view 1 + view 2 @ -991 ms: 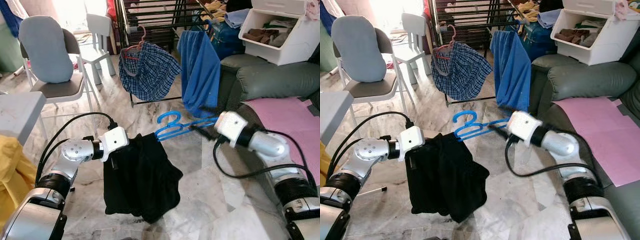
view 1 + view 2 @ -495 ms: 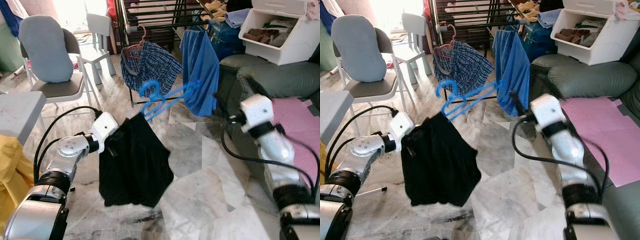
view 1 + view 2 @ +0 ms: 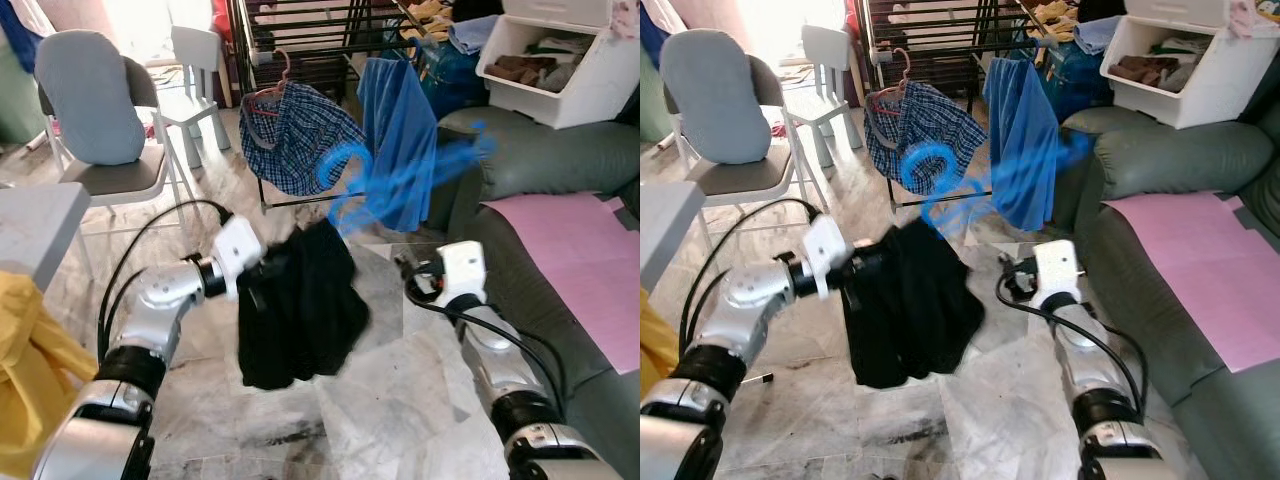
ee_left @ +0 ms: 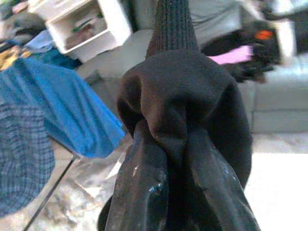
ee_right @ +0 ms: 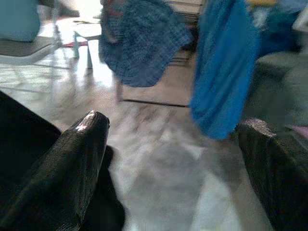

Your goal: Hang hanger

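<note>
Left gripper (image 4: 168, 144) clenches a black garment (image 3: 300, 305) carrying a blurred blue hanger (image 3: 400, 180), lifted near the drying rack (image 3: 320, 40) but not yet hooked; right gripper (image 5: 178, 163), fingers spread, grasps nothing beside the sofa (image 3: 560, 160).

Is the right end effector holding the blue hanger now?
No, the right end effector is open with nothing between its fingers, and the blue hanger blurs apart from it.

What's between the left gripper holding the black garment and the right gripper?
In the head views, the hanging black garment fills most of the stretch from the left gripper, then bare marble floor up to the right gripper. The blurred blue hanger is above, not between.
</note>
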Tool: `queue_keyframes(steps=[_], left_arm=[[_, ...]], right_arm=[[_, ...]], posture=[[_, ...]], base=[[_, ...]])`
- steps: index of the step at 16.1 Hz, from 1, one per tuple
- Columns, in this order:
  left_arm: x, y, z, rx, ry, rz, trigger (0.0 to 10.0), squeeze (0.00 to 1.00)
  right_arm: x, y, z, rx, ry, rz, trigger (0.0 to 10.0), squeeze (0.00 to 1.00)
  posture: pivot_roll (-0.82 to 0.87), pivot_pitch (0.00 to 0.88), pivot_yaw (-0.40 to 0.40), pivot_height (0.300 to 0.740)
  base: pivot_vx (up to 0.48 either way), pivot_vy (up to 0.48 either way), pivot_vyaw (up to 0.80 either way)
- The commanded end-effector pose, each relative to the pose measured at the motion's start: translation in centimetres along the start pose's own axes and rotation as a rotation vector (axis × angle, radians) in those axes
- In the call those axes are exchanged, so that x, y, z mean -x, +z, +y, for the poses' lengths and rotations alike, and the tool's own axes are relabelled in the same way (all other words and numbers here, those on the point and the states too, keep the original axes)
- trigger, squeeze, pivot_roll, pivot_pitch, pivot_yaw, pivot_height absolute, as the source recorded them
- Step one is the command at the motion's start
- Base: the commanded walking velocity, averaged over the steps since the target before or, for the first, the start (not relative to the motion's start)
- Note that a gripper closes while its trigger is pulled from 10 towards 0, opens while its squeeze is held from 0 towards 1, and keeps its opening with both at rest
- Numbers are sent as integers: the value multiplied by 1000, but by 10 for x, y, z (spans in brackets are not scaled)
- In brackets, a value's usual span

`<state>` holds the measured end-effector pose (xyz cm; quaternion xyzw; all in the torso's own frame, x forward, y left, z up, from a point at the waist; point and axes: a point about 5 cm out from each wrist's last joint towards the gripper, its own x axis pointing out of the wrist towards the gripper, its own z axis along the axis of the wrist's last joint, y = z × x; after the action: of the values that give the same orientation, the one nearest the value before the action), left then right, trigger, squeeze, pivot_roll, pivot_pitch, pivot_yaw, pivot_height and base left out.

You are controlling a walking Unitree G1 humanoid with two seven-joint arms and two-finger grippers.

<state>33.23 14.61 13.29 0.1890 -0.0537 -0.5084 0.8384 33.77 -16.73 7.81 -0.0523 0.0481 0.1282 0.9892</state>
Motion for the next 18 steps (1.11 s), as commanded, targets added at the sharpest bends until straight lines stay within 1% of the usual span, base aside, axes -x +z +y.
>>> queue_keyframes(steps=[1,2,4,5,6,7,9,11,12,13,14,15,17,18], left_arm=[[-1,9,-1,-82,-52,-21,0,0],[-1,12,-5,-117,-94,-16,0,0],[-1,14,-5,-137,-98,-15,0,0],[-2,16,-3,-164,-98,-10,0,0],[-2,17,2,-209,-87,6,0,0],[-2,18,5,-229,-81,17,0,0],[0,18,10,-238,-64,37,0,0],[1,19,13,-250,-51,44,0,0],[-1,23,16,-261,-40,29,0,0],[-3,26,16,-270,-44,19,0,0],[-4,26,16,-276,-47,15,0,0],[-7,32,15,-271,-57,-18,0,0],[-10,42,14,-273,-75,-70,0,0],[-10,44,13,-273,-81,-80,0,0]], right_arm=[[-8,8,11,-8,73,-7,10000,0],[-11,9,17,-29,130,11,10000,0],[-12,10,21,-41,170,21,10000,0],[-10,9,27,-44,237,32,10000,0],[-6,7,31,-9,315,38,10000,0],[-4,6,27,1,319,41,10000,0],[1,6,18,17,341,55,10000,0],[5,6,14,9,385,70,10000,0],[10,5,15,-4,481,91,10000,0],[12,5,18,-10,522,97,10000,0],[13,5,18,-11,534,98,10000,0],[11,5,23,2,549,98,10000,0],[7,5,27,15,535,101,10000,0],[6,5,27,23,531,101,10000,0]], posture=[[-47,0,10,740],[-40,0,8,740],[-40,0,8,740],[-40,0,13,740],[-43,0,18,740],[-43,0,18,740],[-49,0,27,740],[-55,0,34,740],[-55,0,34,740],[-55,0,34,740],[-55,0,34,740],[-50,0,35,740],[-43,0,33,740],[-38,0,30,740]], base=[[0,0,0],[0,0,0],[0,0,0],[0,0,0],[0,0,0],[0,0,0],[0,0,0],[0,0,0],[0,0,0],[0,0,0],[0,0,0],[0,0,0],[0,0,0],[0,0,0]])
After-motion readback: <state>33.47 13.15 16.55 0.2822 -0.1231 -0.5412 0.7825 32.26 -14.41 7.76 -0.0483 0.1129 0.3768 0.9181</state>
